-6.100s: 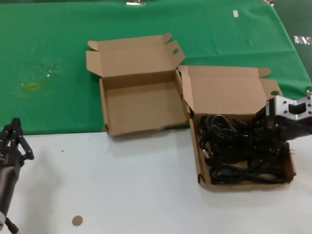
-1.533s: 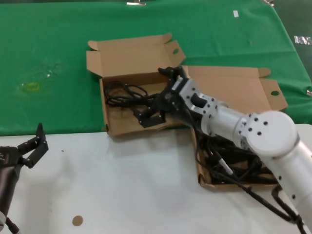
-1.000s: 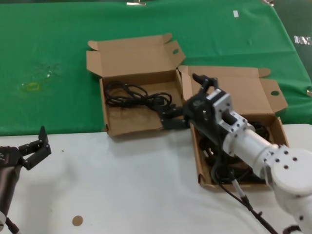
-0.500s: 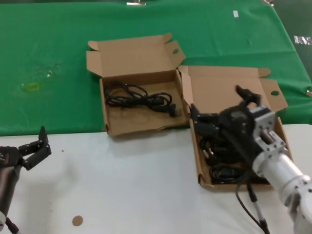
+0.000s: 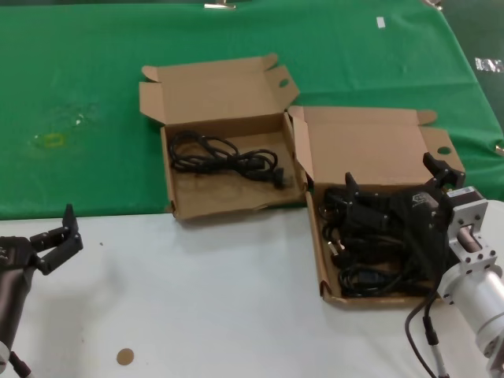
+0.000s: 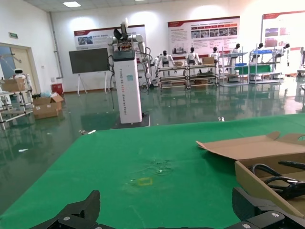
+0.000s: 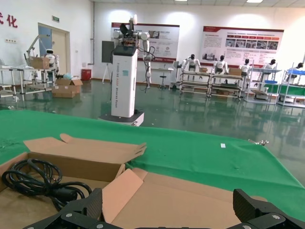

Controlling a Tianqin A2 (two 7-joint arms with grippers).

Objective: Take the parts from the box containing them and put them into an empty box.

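Two shallow cardboard boxes are sitting open side by side where the green cloth meets the white surface [image 5: 213, 299]. One coiled cable [image 5: 224, 157] is lying in the box with the bowed front wall [image 5: 228, 206], on the robot's left of the pair. Several more cables [image 5: 370, 252] are lying tangled in the box with the straight front wall [image 5: 394, 298]; their exact number cannot be told. No writing can be read on either box or on the cables. One arm is working: the right gripper [image 5: 392, 183] is hovering over the tangled cables, its fingers [image 5: 352, 186] spread wide and holding nothing. The left gripper [image 5: 57, 236] is waiting high over the white surface, well apart from both boxes, its fingers likewise spread and gripping nothing.
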